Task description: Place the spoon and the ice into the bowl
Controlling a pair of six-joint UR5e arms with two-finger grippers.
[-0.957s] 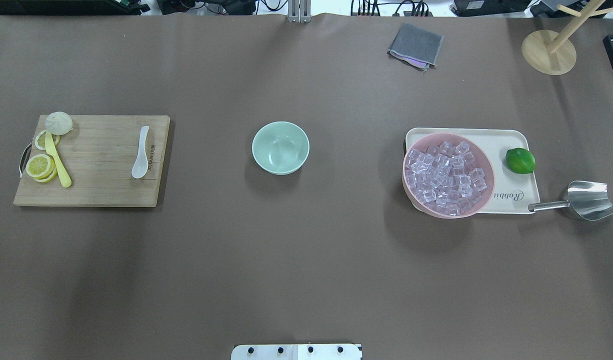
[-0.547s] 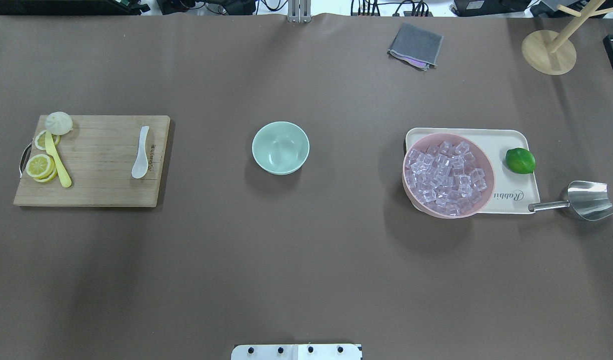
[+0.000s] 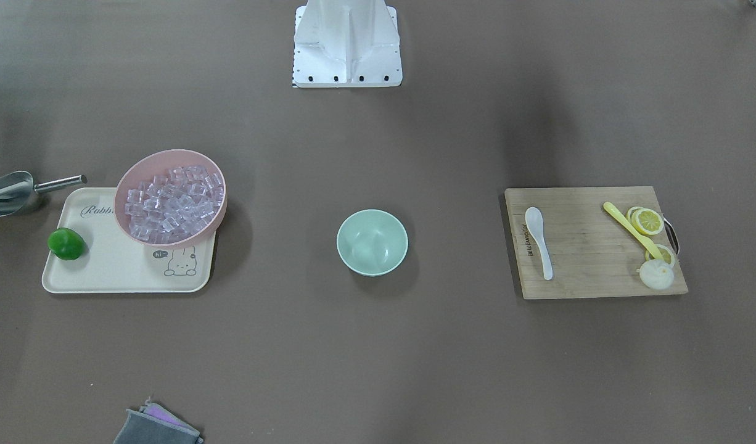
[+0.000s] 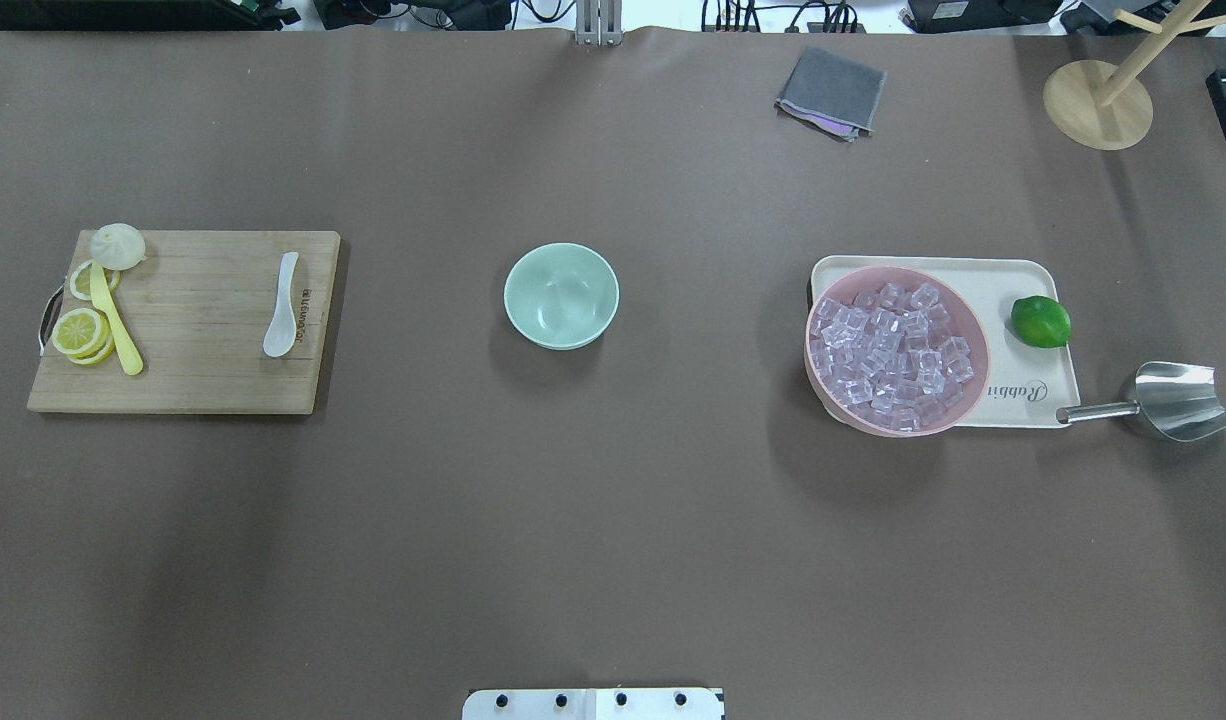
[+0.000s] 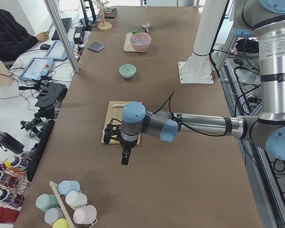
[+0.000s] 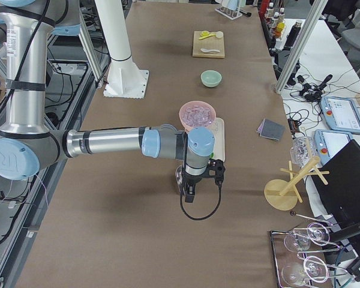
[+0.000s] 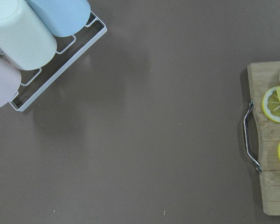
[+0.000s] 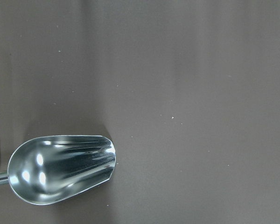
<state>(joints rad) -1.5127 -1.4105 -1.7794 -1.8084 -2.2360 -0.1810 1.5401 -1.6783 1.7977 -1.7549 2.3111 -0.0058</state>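
The white spoon lies on a wooden cutting board at the table's left, at the right in the front view. The mint-green bowl stands empty at the middle. The ice fills a pink bowl on a cream tray at the right. My left gripper hangs over the table beyond the board's outer end. My right gripper hangs near the metal scoop. Both show only in the side views, so I cannot tell whether they are open or shut.
A yellow utensil, lemon slices and a bun lie on the board's left part. A lime sits on the tray. A grey cloth and a wooden stand are at the far edge. A cup rack stands past the board.
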